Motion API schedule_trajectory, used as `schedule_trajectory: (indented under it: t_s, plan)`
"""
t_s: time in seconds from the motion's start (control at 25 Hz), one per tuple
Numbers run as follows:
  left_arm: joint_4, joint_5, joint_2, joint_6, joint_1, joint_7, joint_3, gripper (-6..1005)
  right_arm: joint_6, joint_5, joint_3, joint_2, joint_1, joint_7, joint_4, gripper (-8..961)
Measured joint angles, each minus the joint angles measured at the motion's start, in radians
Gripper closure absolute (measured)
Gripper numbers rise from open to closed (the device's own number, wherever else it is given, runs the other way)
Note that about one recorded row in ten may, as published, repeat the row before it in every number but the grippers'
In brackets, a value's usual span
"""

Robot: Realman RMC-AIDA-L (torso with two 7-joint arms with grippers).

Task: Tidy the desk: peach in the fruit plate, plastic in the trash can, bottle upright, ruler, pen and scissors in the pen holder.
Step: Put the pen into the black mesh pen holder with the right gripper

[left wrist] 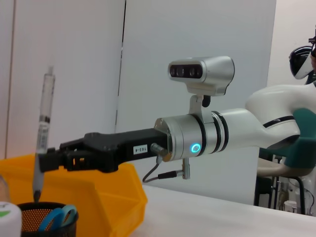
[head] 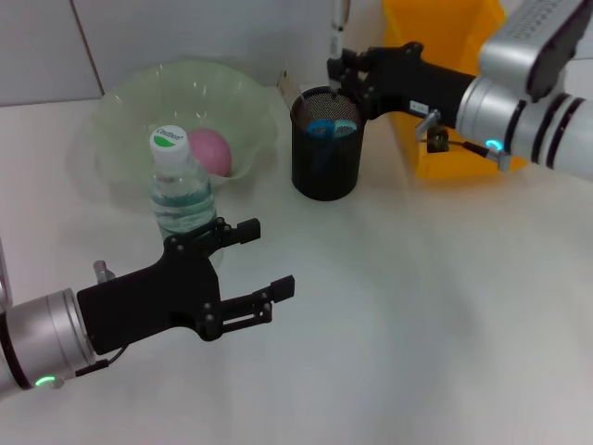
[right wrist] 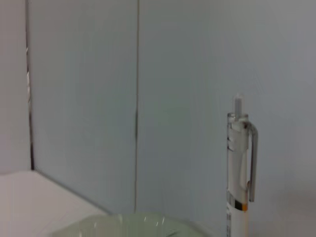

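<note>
While the right gripper (head: 338, 74) pinches the pen (left wrist: 43, 129) upright over the mesh pen holder (head: 326, 148) near the desk's far edge, ready for lowering tip-first, the left gripper (head: 259, 264) waits spread beside the standing bottle (head: 181, 190).

We find little that can be read. On the bottle cap (head: 170, 139) sits a green and white label with small script, too fine for us to make out. On the black body of the right pincer (left wrist: 42, 159) we see a white sticker (left wrist: 140, 147) with characters printed upside down, not surely legible.
</note>
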Motion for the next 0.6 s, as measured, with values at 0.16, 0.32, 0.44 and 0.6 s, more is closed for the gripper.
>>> schedule_trajectory:
  t_s: [0.16,0.32,0.44,0.6]
  plan:
    - [0.003,0.0,0.002,-0.003,0.0,-0.008,0.001,180,0.035,0.001,-0.035,0.0,0.008,0.028,-0.001,771]
    - [0.007,0.0,0.004,-0.004,0.002,-0.015,0.001,180,0.06,0.0,-0.046,0.0,0.011,0.046,0.0,764]
    - [0.007,0.0,0.006,-0.003,0.003,-0.015,0.0,180,0.073,0.0,-0.059,0.0,0.012,0.054,0.002,758]
    - [0.008,0.0,0.006,0.001,0.004,-0.015,-0.002,181,0.083,0.0,-0.085,0.0,0.011,0.072,0.001,750]
